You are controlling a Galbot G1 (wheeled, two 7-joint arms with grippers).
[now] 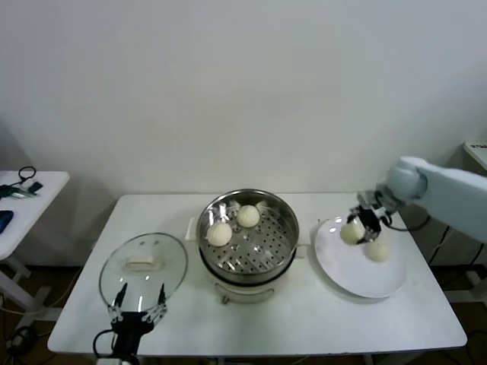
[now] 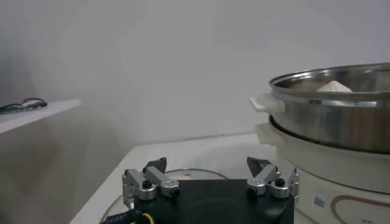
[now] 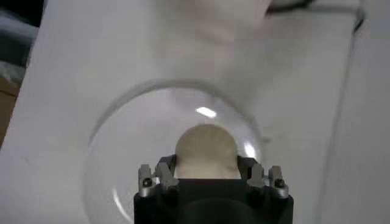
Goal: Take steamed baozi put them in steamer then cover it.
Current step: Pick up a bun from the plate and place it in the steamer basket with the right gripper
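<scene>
The steamer (image 1: pixel 291 224) stands mid-table with two steamed baozi (image 1: pixel 220 233) (image 1: pixel 248 216) on its perforated tray. My right gripper (image 1: pixel 358 226) is shut on a third baozi (image 1: pixel 351 232) and holds it well above the white plate (image 1: pixel 358 277). In the right wrist view that baozi (image 3: pixel 206 152) sits between the fingers over the plate (image 3: pixel 134 152). A fourth baozi (image 1: pixel 377 249) lies on the plate. My left gripper (image 1: pixel 137 300) is open and empty at the table's front left, by the glass lid (image 1: pixel 143 262). The left wrist view shows the steamer (image 2: pixel 341 122) off to the side.
The glass lid with its white handle lies flat to the left of the steamer, just beyond my left gripper (image 2: pixel 207 163). A small white side table (image 1: pixel 30 190) with cables stands at the far left. A wall runs behind the table.
</scene>
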